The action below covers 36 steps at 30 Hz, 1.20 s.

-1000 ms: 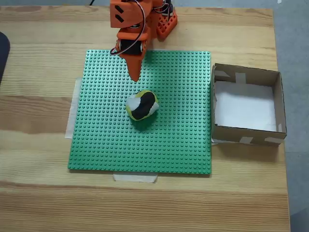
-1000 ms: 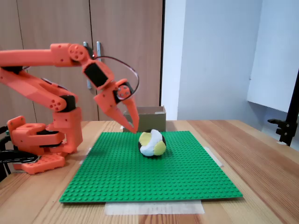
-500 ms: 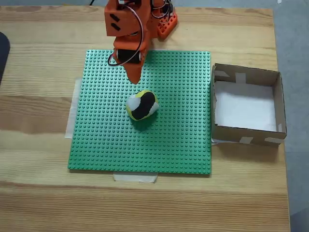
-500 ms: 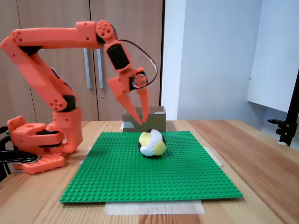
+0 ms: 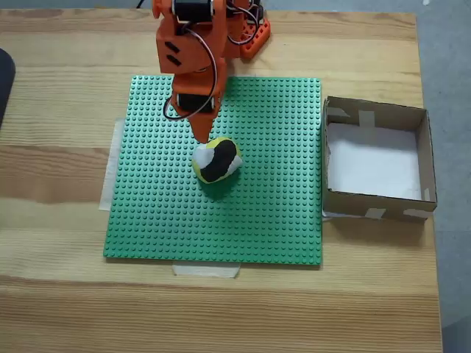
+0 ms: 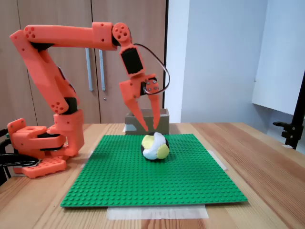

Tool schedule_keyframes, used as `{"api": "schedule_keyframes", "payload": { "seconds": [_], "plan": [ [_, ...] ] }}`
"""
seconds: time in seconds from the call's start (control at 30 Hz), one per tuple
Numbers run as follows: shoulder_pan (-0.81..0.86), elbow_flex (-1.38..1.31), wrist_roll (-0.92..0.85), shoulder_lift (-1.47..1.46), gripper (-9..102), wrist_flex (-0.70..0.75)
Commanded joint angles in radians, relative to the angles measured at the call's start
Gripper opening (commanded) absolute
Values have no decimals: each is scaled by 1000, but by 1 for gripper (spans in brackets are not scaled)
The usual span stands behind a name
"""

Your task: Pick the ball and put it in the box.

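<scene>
Ball (image 6: 155,146): soft, lumpy, white-black-yellow patches, resting mid-baseplate.
Baseplate (image 5: 257,213): green, studded, square (taped to the wooden table (image 5: 59,294)).
Gripper (image 6: 150,129): orange plastic, pointed fingers slightly parted, empty, tips just above ball.
Box (image 5: 425,158): shallow brown cardboard, white floor, beside baseplate.

Top camera: a fixed view high above the green mat (image 5: 221,220), looking straight down; the arm base (image 5: 246,33) is at the top edge.
Side camera: a fixed view low near the mat's (image 6: 152,176) front edge, looking level toward the cupboards (image 6: 71,19).
Both see: the mat, ball (image 5: 216,159) (image 6: 155,146), box (image 5: 423,158) (image 6: 147,120).
</scene>
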Motion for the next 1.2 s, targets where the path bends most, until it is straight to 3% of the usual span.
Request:
{"api": "schedule_keyframes", "payload": {
  "seconds": [0.0,0.2,0.3,1.17],
  "plan": [
    [14,-52,15,-6,21,18],
    [9,-26,40,-12,40,69],
    [9,-11,35,-12,43,66],
    [-48,5,6,-199,45,-9]
  ]
}}
